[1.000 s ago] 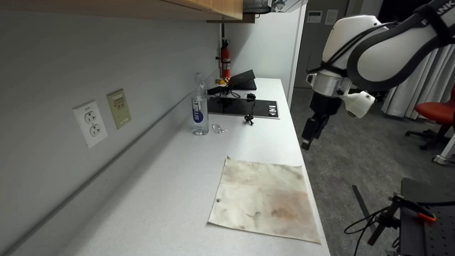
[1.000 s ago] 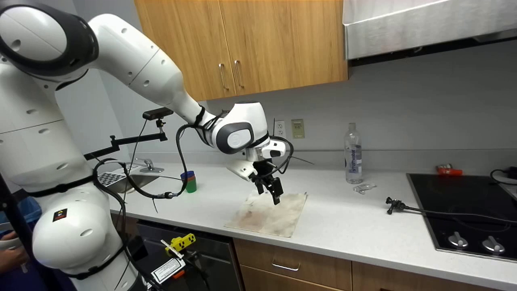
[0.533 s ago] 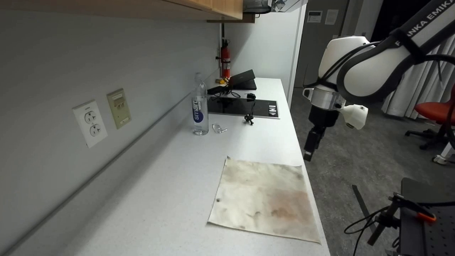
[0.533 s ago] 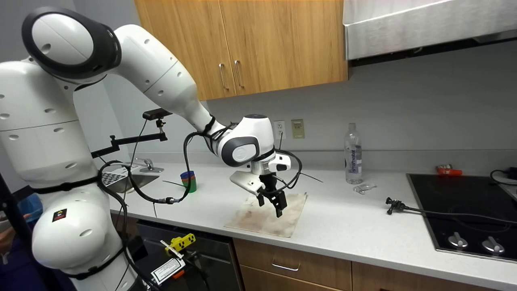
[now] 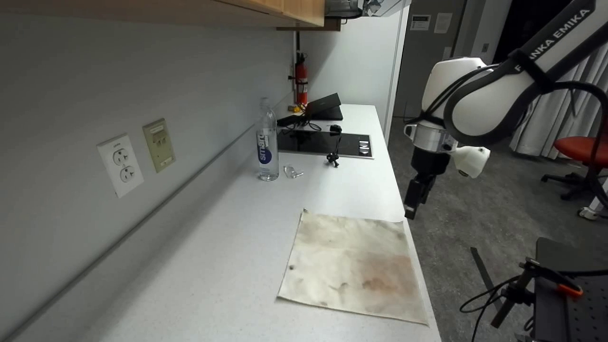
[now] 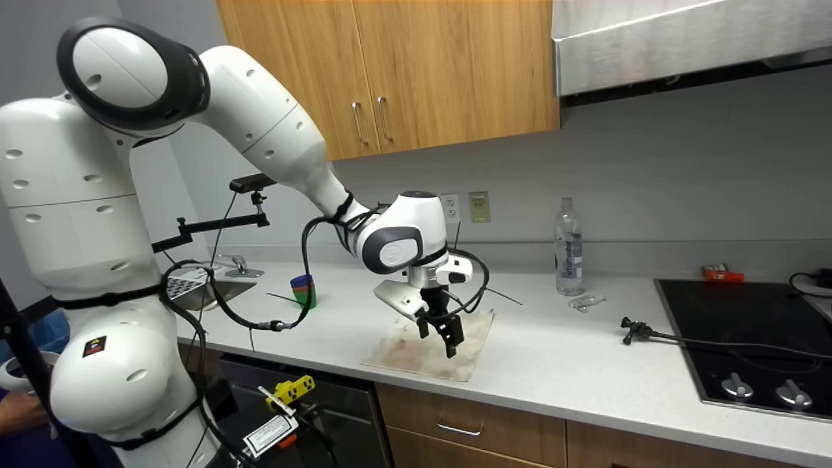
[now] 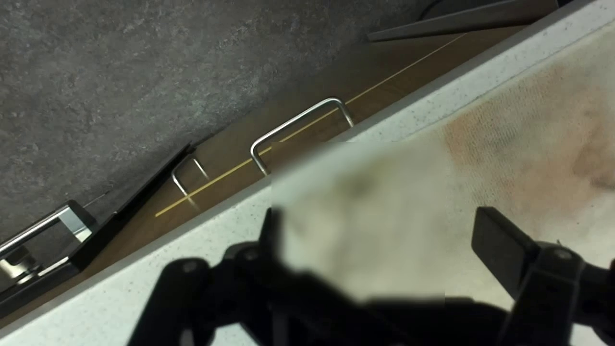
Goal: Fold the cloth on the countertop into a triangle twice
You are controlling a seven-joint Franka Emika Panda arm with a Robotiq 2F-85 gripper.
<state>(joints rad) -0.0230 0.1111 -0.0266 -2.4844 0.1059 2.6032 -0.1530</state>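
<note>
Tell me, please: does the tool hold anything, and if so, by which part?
Nothing is held: in the wrist view the tool is open, and the cloth lies flat on the countertop.

Kitchen within a workplace; lab or office, I cannot tell which. Kitchen stock, in an exterior view: wooden wall cabinets point(image 6: 448, 71), above; metal range hood point(image 6: 682, 58), upper right; black cooktop point(image 6: 721, 312) with two knobs point(image 6: 736, 386), right, set in the white desk point(image 6: 552, 364); sink point(image 6: 235, 288) with faucet point(image 6: 240, 265), far left; wooden drawers point(image 6: 520, 422), near side, below the desk. Workplace stock: white robot arm point(image 6: 279, 130), left. In an exterior view: red fire extinguisher point(image 5: 301, 80), far end of the desk; door point(image 5: 420, 47) with posted papers point(image 5: 421, 23), far right; red chair point(image 5: 572, 145) on casters point(image 5: 566, 195), right, on grey floor point(image 5: 451, 204).
</note>
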